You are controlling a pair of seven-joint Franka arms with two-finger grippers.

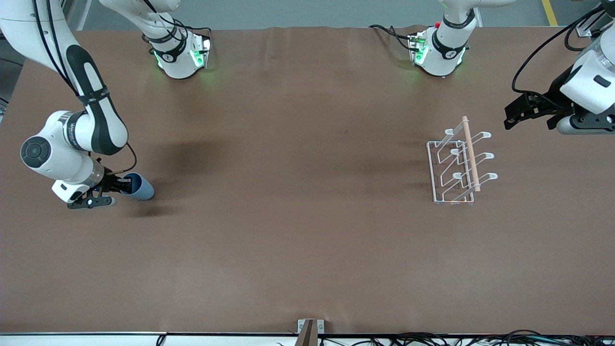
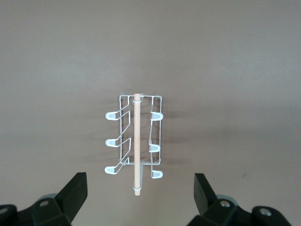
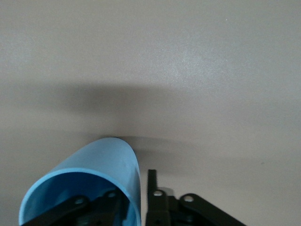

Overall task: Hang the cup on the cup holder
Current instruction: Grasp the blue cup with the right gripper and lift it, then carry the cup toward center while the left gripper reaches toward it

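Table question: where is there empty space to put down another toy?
Most of the table is bare: the wide brown stretch between the cup, pinched by the right gripper at the right arm's end, and the cup holder toward the left arm's end. It is tighter beside the rack, where the open left gripper hangs.

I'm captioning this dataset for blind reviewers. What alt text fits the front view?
The right gripper, at the right arm's end of the brown table, is shut on the rim of a small blue-grey cup, one finger inside it. Toward the left arm's end stands the white wire cup holder, nothing hung on it, with the left gripper open in the air beside it.
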